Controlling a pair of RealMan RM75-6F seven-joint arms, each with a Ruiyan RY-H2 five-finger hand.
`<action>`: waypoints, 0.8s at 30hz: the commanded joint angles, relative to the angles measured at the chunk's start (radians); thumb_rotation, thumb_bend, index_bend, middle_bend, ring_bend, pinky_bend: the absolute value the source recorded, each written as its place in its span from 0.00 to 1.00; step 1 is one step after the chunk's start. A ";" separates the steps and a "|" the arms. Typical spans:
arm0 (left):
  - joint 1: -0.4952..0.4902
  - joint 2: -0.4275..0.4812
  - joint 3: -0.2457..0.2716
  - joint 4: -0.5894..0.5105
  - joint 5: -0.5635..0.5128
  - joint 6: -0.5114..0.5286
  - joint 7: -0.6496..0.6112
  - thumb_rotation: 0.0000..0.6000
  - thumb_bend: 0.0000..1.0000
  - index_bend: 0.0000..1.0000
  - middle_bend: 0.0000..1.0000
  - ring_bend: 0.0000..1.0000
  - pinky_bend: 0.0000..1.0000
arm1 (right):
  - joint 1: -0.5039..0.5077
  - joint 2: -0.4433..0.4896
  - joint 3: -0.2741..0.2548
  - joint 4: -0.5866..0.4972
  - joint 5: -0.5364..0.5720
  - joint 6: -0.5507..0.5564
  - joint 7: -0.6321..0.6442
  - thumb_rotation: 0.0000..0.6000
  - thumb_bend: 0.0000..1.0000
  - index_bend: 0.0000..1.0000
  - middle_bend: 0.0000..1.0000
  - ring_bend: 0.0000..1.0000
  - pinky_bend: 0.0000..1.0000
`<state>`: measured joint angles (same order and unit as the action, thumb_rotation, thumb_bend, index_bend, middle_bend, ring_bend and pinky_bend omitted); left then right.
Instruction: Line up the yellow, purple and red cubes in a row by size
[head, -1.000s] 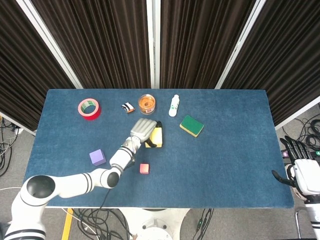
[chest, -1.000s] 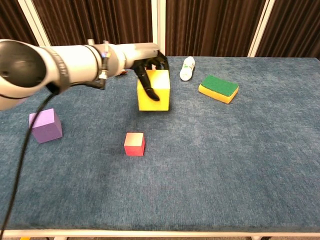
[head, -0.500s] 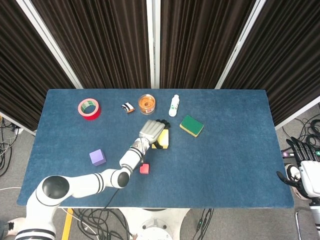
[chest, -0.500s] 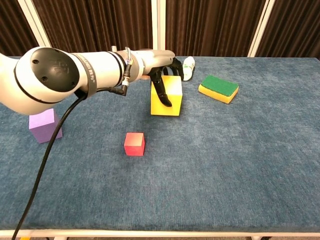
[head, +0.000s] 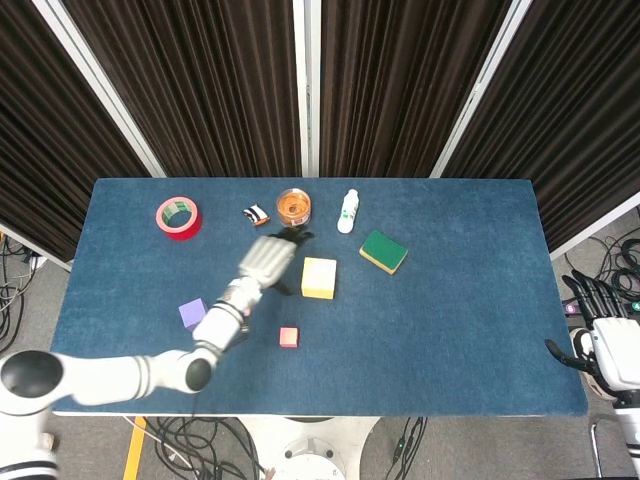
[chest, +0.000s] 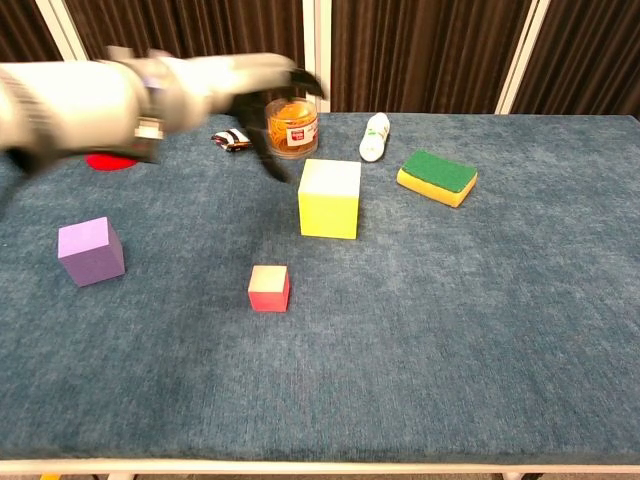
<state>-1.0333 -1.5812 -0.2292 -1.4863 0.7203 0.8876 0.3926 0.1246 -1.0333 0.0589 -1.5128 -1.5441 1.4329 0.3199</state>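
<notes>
The yellow cube (head: 319, 277) (chest: 329, 198), the largest, stands alone on the blue table near the middle. A small red cube (head: 289, 337) (chest: 269, 288) lies nearer the front, and the mid-sized purple cube (head: 193, 313) (chest: 91, 251) sits far to the left. My left hand (head: 266, 260) (chest: 262, 88) hovers blurred to the left of the yellow cube, apart from it, fingers spread and holding nothing. My right hand (head: 603, 335) hangs off the table's right edge, fingers apart and empty.
Along the back stand a red tape roll (head: 178, 216), a small wrapped item (head: 257, 213), an orange jar (head: 294, 206) (chest: 291, 125) and a white bottle (head: 347, 211) (chest: 374, 136). A green and yellow sponge (head: 383, 251) (chest: 437, 177) lies right of the yellow cube.
My left hand has let go of the yellow cube and pulled back to the left. The cube now rests on the table, slightly right of where it was a second ago.
</notes>
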 joint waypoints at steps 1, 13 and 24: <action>0.113 0.118 0.073 -0.117 0.046 0.056 -0.059 1.00 0.11 0.17 0.16 0.14 0.30 | 0.003 -0.003 -0.001 0.001 -0.004 -0.003 0.002 1.00 0.14 0.00 0.02 0.00 0.00; 0.288 0.220 0.202 -0.207 0.093 0.082 -0.139 1.00 0.11 0.17 0.16 0.13 0.30 | 0.019 -0.010 -0.003 -0.004 -0.019 -0.008 -0.002 1.00 0.14 0.00 0.02 0.00 0.00; 0.309 0.174 0.209 -0.147 0.017 0.060 -0.091 1.00 0.11 0.20 0.16 0.14 0.31 | 0.025 -0.015 -0.007 -0.001 -0.025 -0.009 0.004 1.00 0.14 0.00 0.02 0.00 0.00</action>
<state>-0.7235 -1.3989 -0.0210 -1.6415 0.7496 0.9545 0.2907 0.1498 -1.0479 0.0524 -1.5145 -1.5691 1.4237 0.3242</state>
